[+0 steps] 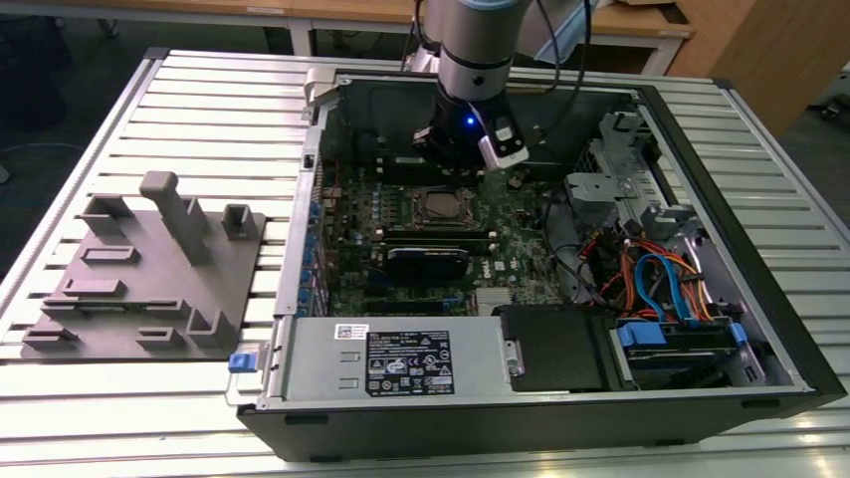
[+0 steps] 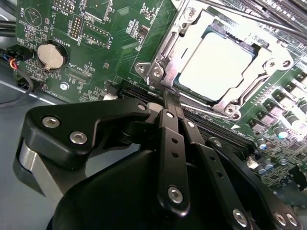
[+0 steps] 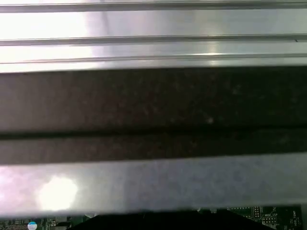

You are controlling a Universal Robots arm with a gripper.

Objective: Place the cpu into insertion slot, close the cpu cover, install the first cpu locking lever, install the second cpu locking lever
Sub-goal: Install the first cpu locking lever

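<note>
Small flat silver-grey cpu lies seated on the green motherboard, framed by the thin silvery metal cpu cover. Black pincer clenched empty just beside the cover. Likely light, rigid, fragile: grip edges only.

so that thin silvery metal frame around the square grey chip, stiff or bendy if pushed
Probably stiff: the thin silvery metal frame looks like stamped plate. It likely won't slide, lying flat around the square grey chip with screws at its corners.
</note>
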